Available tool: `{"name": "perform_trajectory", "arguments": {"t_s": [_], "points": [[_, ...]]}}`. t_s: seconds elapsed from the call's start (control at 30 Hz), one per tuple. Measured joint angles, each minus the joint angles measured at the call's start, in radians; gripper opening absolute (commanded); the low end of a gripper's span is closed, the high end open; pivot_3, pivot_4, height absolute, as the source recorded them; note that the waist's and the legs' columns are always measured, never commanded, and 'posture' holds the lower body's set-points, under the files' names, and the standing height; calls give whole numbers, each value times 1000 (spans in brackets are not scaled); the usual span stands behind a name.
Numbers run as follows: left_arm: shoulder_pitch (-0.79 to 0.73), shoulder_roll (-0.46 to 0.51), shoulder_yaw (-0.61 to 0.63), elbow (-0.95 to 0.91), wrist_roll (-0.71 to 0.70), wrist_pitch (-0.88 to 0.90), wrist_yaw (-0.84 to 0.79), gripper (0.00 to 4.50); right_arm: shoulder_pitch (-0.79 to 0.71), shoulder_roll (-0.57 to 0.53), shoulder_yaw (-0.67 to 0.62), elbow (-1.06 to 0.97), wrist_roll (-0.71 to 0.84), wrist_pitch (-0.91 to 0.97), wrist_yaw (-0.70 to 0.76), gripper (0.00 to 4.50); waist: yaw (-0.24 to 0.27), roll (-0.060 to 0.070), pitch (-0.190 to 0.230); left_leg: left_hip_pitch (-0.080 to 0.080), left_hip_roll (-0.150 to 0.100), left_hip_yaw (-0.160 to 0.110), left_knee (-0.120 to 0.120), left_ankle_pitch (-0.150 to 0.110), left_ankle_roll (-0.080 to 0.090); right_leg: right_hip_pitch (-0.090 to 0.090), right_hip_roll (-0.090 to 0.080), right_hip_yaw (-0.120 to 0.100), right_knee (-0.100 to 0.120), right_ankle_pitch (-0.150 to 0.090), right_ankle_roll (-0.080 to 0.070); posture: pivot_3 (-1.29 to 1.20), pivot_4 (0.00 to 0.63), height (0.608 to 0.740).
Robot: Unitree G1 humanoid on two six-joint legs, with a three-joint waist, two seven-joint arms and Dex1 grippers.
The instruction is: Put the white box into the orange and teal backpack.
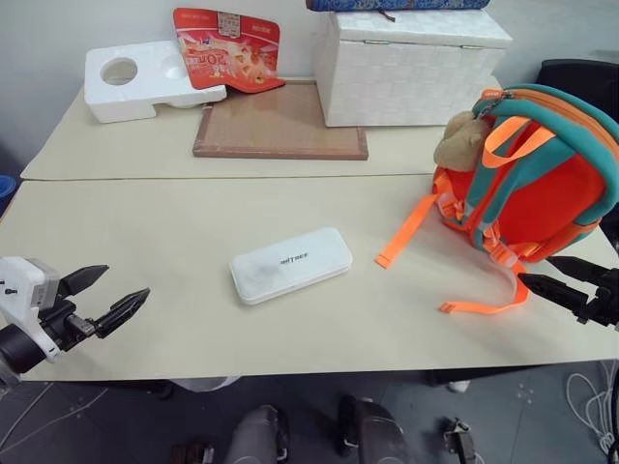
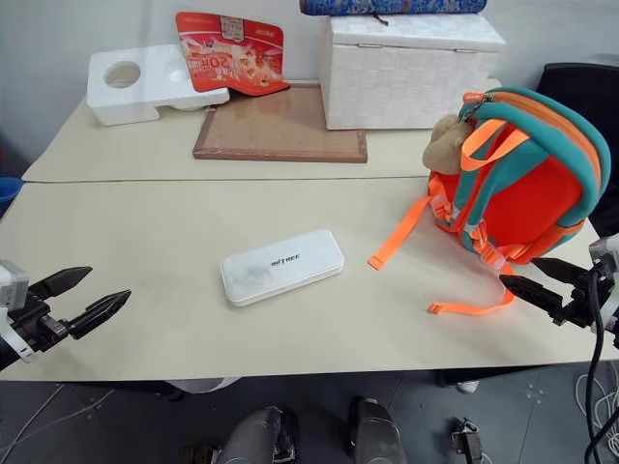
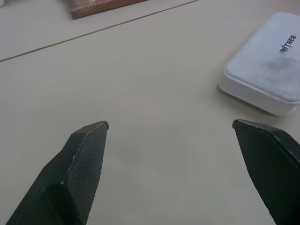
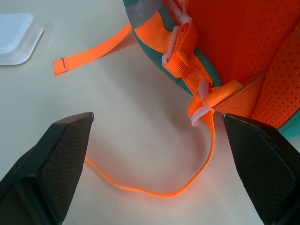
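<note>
The white box (image 1: 290,264) lies flat ahead and to the right of my left gripper (image 1: 104,298), whose fingers are spread and empty. It looks light, stiff and smooth; I'd pinch its long sides. My right gripper (image 2: 537,281), also spread, hovers beside the backpack (image 2: 527,184), straps just ahead

At the lower left of the head view we see our left end effector (image 1: 114,290), its two black fingers spread apart and holding nothing, aimed toward the frame's centre. At the right edge sits our right end effector (image 1: 544,274), fingers likewise parted and empty, pointing left across the frame.
</note>
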Motion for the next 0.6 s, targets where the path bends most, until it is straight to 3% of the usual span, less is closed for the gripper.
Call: {"name": "perform_trajectory", "arguments": {"t_s": [0.6], "points": [[29,-8,-1,-9,0,16,13,4464,-25,0,0,6,-16,-2,0,4500,-1,0,0,0,0,0,0,0,0,0,0,0,1,0,0,0,150,740]]}}
